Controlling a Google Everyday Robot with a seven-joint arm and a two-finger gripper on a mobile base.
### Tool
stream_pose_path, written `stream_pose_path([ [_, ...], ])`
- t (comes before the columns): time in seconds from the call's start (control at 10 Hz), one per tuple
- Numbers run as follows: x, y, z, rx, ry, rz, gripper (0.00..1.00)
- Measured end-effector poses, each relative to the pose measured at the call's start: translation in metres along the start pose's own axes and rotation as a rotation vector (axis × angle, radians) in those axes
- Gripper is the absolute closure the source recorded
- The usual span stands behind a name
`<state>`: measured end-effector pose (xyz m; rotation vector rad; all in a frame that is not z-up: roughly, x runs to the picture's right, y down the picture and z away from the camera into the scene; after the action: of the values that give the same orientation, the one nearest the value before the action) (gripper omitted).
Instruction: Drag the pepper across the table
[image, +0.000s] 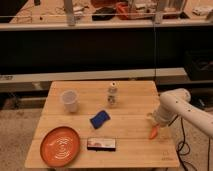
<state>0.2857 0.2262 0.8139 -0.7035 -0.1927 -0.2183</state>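
The pepper (153, 132) is a small orange-red tapered thing lying near the right edge of the light wooden table (130, 145). My gripper (156, 121) hangs at the end of the white arm that reaches in from the right. It sits right over the pepper's upper end, touching or nearly touching it. The gripper covers part of the pepper.
A round orange plate (60, 145) lies at the front left. A white cup (69, 100) stands at the back left, a small white bottle (113, 94) at the back middle. A blue thing (99, 119) and a flat dark packet (101, 144) lie mid-table.
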Motion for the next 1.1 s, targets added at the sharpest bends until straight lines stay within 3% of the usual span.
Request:
stream_pose_path([
  [1.1,0.0054,-0.0059,0.0026,-0.015,0.008,-0.021,0.2],
])
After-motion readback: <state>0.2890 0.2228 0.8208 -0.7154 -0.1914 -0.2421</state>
